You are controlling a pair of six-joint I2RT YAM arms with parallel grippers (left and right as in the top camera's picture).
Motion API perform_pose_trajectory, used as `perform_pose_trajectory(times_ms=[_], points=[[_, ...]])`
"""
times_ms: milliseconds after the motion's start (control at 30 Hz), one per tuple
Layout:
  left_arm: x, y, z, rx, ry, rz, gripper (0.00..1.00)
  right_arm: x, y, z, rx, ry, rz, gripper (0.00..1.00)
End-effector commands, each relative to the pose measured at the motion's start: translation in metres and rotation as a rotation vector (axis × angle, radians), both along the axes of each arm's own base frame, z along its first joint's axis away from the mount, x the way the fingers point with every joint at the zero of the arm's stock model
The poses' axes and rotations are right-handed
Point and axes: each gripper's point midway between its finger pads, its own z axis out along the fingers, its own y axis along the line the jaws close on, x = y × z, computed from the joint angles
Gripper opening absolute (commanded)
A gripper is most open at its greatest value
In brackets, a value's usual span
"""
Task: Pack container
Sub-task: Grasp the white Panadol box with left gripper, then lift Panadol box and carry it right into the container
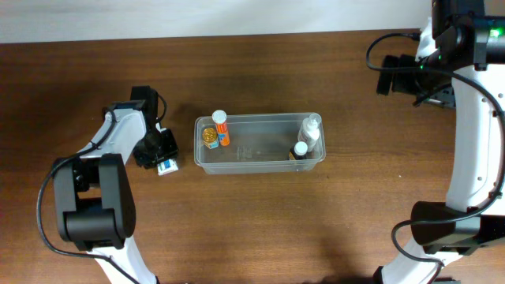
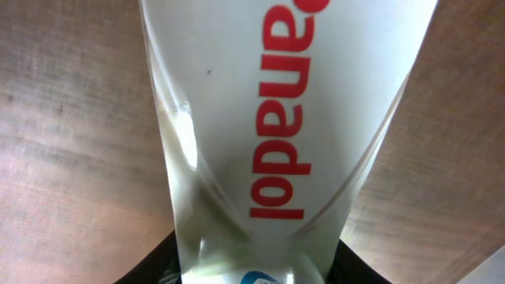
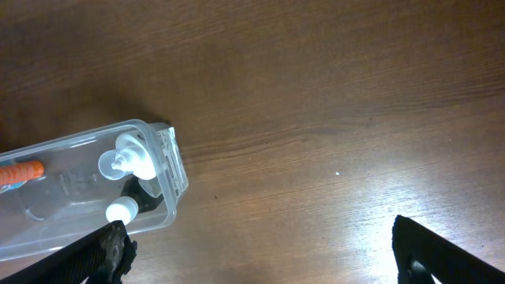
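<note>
The container (image 1: 260, 162), a long clear tub, lies mid-table. It holds an orange tube (image 1: 220, 126), a yellow-lidded jar (image 1: 209, 136), a white bottle (image 1: 311, 130) and a dark bottle with a white cap (image 1: 301, 150). Left of it, my left gripper (image 1: 162, 154) points down over a white Panadol box (image 1: 166, 166). In the left wrist view the box (image 2: 276, 118) fills the frame, and my left gripper (image 2: 256, 272) has its black fingers pressed against both sides. My right gripper (image 1: 392, 72) hangs open at the far right, well away from the tub (image 3: 170, 170), with nothing in its jaws (image 3: 260, 260).
Bare brown wood surrounds the tub on all sides. The right arm's base (image 1: 446, 229) stands at the lower right and the left arm's base (image 1: 91, 209) at the lower left. A pale wall edge runs along the far side of the table (image 1: 237, 39).
</note>
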Motion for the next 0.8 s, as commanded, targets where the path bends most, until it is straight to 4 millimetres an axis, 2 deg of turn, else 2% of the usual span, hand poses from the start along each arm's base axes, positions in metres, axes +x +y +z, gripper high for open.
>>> perform_pose_trajectory(times_ms=[0, 233, 267, 300, 367, 400, 500, 600, 767], points=[[0.011, 0.004, 0.012, 0.016, -0.004, -0.054, 0.40, 0.000, 0.000, 0.001, 0.006, -0.003, -0.008, 0.98], [0.027, 0.010, 0.067, 0.053, -0.011, -0.106, 0.40, 0.000, 0.000, 0.001, 0.006, -0.003, -0.008, 0.98], [0.029, 0.010, 0.077, 0.052, -0.016, -0.123, 0.40, 0.000, 0.000, 0.001, 0.006, -0.003, -0.008, 0.98], [0.032, 0.009, 0.096, 0.053, -0.026, -0.158, 0.40, 0.000, 0.000, 0.001, 0.006, -0.003, -0.008, 0.98], [0.035, 0.006, 0.115, 0.054, -0.038, -0.207, 0.40, 0.000, 0.000, 0.001, 0.006, -0.003, -0.008, 0.98], [0.037, 0.000, 0.132, 0.055, -0.054, -0.259, 0.40, 0.000, 0.000, 0.001, 0.006, -0.003, -0.008, 0.98], [0.039, -0.014, 0.156, 0.058, -0.088, -0.335, 0.40, 0.000, 0.000, 0.001, 0.006, -0.003, -0.008, 0.98], [0.040, -0.036, 0.178, 0.060, -0.139, -0.457, 0.40, 0.000, 0.000, 0.001, 0.006, -0.003, -0.008, 0.98], [0.031, -0.075, 0.204, 0.067, -0.209, -0.656, 0.41, 0.000, 0.000, 0.001, 0.006, -0.003, -0.008, 0.98]])
